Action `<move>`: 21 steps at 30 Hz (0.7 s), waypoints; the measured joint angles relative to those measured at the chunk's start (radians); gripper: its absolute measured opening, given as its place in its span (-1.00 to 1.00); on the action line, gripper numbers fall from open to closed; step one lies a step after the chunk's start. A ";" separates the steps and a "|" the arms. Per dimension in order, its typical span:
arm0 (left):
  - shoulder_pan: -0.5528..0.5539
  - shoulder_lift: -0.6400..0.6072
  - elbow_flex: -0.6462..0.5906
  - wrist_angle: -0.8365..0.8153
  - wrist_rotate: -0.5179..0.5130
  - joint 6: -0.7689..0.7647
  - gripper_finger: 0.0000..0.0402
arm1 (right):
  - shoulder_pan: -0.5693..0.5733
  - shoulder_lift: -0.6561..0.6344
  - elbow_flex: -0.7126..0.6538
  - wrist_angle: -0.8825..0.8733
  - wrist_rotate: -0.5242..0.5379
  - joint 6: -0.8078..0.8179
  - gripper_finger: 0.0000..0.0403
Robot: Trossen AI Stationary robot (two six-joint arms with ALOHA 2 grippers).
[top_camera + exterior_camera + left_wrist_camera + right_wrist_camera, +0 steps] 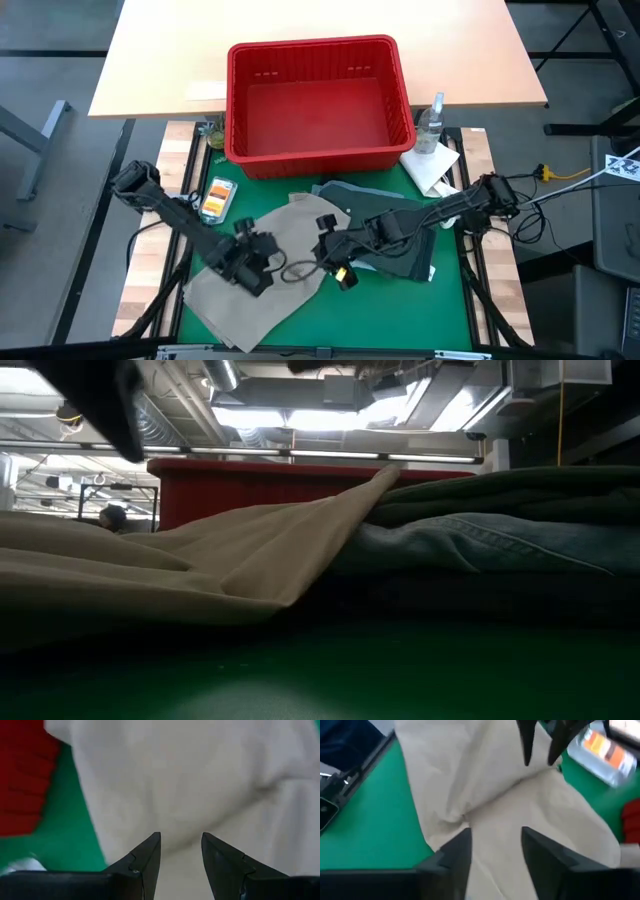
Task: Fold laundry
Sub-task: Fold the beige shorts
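Both hands, the left hand [262, 268] and right hand [330, 262], were seen parted and empty over the beige khaki piece [262, 290] at lower centre; a firm pinch of one edge was judged best.

Bright ceiling lights [330, 418], exposed ducts [225, 374]
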 joint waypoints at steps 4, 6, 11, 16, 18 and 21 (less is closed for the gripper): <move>0.095 0.000 0.000 -0.001 -0.001 0.169 -0.31 | -0.034 0.000 0.000 -0.077 -0.015 0.014 0.07; 0.134 0.000 0.000 -0.008 -0.001 0.262 -0.31 | -0.050 0.000 0.000 -0.128 -0.018 0.041 0.13; 0.213 -0.005 0.000 -0.037 0.000 0.463 -0.31 | -0.096 -0.006 0.000 -0.201 -0.075 0.089 0.15; 0.277 -0.014 0.000 -0.080 -0.001 0.597 -0.32 | -0.143 -0.029 0.000 -0.227 -0.237 0.107 0.14; 0.300 -0.036 -0.010 -0.087 -0.002 0.640 -0.32 | -0.150 -0.053 0.000 -0.273 -0.231 0.146 0.14; 0.336 -0.116 -0.061 -0.079 -0.002 0.683 -0.32 | -0.147 -0.098 0.000 -0.369 -0.101 0.200 0.14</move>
